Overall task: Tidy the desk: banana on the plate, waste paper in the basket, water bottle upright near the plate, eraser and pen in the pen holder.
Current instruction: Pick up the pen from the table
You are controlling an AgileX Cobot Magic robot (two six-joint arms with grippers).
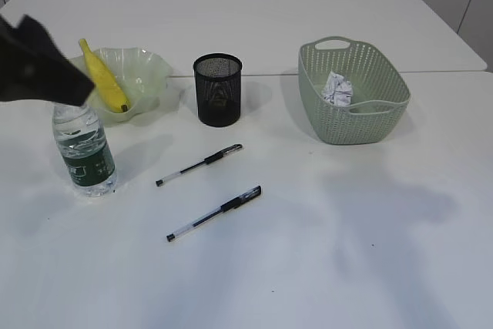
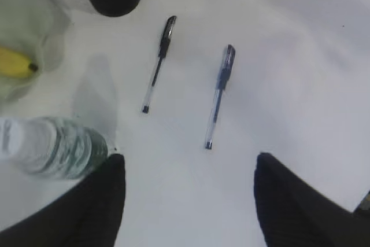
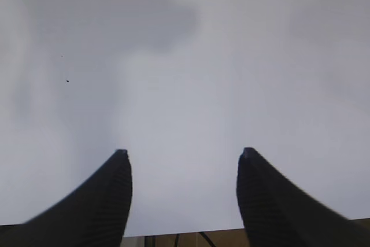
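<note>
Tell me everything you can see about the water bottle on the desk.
The water bottle is clear plastic with a ribbed body, a dark green label around its lower half and a white cap seen in the left wrist view. It stands upright on the white table, just in front of the green plate, apart from it. The left arm hides its top in the exterior view. Nothing grips it.

We are seeing two white tables (image 1: 323, 252), their seam (image 1: 431, 72) running just behind the basket (image 1: 389, 125).
</note>
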